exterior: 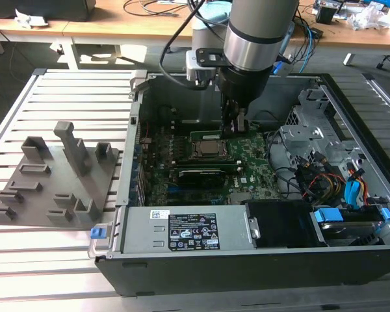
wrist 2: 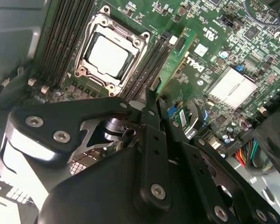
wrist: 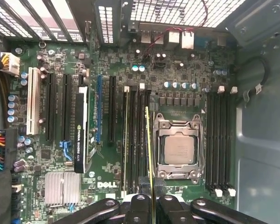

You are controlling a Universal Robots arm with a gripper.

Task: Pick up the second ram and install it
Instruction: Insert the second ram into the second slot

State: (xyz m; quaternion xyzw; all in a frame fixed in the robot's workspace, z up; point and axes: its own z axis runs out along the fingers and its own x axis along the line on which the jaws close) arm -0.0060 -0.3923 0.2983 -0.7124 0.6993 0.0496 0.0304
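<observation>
In the first wrist view the second ram [wrist: 149, 149] appears edge-on as a thin green strip, and my gripper [wrist: 150, 201] is shut on its near end. It hangs over the dark memory slots [wrist: 135, 140] just beside the CPU socket [wrist: 177, 149]; I cannot tell whether it touches a slot. In the second wrist view the second ram [wrist 2: 177, 65] reaches out from between the black fingers [wrist 2: 149, 116] over the motherboard [wrist 2: 233, 51]. The exterior view has my gripper [exterior: 236, 127] low inside the open computer case [exterior: 136, 117], above the motherboard [exterior: 253, 172].
A grey holder tray [exterior: 52, 175] lies on the slatted table at the exterior view's left. Inside the case are a power supply [exterior: 188, 231], a drive cage [exterior: 312, 127], loose cables [exterior: 331, 185], a black expansion card [wrist: 81, 135] and a heatsink [wrist: 63, 189].
</observation>
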